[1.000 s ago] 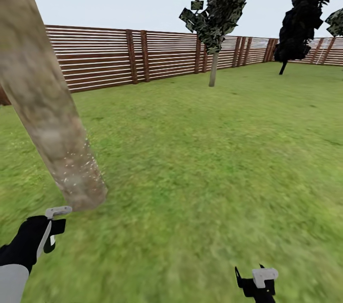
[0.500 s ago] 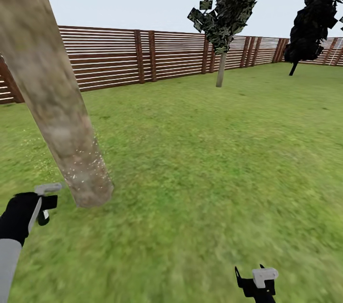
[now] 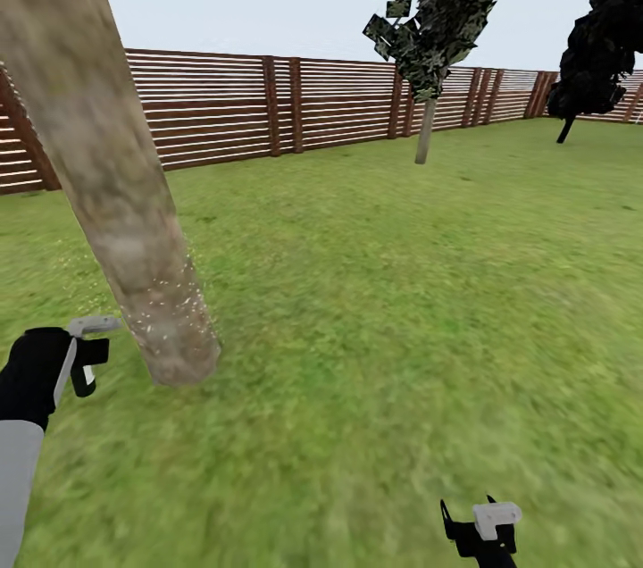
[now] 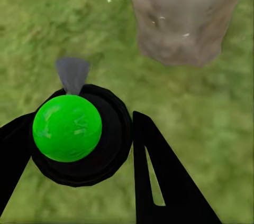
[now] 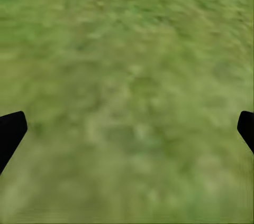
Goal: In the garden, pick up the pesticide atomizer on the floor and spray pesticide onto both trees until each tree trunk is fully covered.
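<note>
Green cap, black body: the pesticide atomizer [image 4: 74, 137] sits clamped in your left gripper [image 4: 79, 145], fingers closed against its sides. Its grey nozzle [image 4: 72, 73] points out ahead of the gripper, over the grass [image 3: 384, 327], passing just beside the foot of the tree trunk [image 3: 134, 220] rather than squarely at it. In the head view your left gripper [image 3: 82, 352] hangs low, near the trunk's base and to its left; the trunk lies ahead and to the right of it. Trunk's long axis runs upward, leaning in the frame, far wider than the gripper. White specks dot its lower part only. My read: you need to swing the nozzle toward the trunk, then sweep along that axis, base to top. Left arm is the nearer one. Right gripper [image 3: 478, 528] rides low, well apart from the trunk, fingers spread, nothing between them. Second tree [image 3: 427, 126] stands far off by the wooden fence [image 3: 232, 108].
</note>
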Controlling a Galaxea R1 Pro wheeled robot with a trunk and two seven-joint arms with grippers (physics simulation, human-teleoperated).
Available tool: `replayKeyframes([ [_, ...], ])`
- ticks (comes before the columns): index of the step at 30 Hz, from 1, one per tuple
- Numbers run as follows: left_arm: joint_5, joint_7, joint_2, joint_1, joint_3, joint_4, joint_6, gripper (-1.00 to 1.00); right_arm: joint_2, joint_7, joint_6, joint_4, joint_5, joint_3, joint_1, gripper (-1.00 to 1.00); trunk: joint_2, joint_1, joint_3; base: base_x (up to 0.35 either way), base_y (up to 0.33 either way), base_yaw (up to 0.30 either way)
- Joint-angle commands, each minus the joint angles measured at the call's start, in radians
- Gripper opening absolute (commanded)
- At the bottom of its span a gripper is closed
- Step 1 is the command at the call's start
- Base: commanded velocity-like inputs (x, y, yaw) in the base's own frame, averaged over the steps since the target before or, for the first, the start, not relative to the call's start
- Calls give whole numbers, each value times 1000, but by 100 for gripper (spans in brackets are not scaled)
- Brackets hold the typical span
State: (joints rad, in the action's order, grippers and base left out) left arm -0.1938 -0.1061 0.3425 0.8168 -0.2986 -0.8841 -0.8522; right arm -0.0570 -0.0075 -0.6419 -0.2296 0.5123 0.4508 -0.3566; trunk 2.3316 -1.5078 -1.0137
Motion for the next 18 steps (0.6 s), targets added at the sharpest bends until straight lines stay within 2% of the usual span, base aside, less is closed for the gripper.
replayKeyframes([
  [1,-9,-10,0,1,-2,-1,-4,-100,0,0,-4,1,10,8,-1,100,0,0,-1,242,-128,25],
  [6,-10,-9,-2,-1,-2,1,-4,-100,0,0,-4,1,11,8,-1,100,0,0,-1,298,-67,4],
  [9,-14,-8,-1,-6,-2,9,-3,-100,0,-1,-4,1,11,8,-1,100,0,0,-1,310,-2,181],
  [12,-13,-5,0,-60,-2,4,-1,-100,0,-1,-4,1,11,8,-1,100,0,0,-1,69,0,268],
  [15,-12,-7,-1,-72,-2,3,0,-100,0,-1,-4,2,11,8,-1,100,0,0,-1,6,0,276],
  [18,-10,-7,-6,-74,-2,10,1,-100,0,-1,-4,1,11,8,-1,100,0,0,-1,55,-147,78],
])
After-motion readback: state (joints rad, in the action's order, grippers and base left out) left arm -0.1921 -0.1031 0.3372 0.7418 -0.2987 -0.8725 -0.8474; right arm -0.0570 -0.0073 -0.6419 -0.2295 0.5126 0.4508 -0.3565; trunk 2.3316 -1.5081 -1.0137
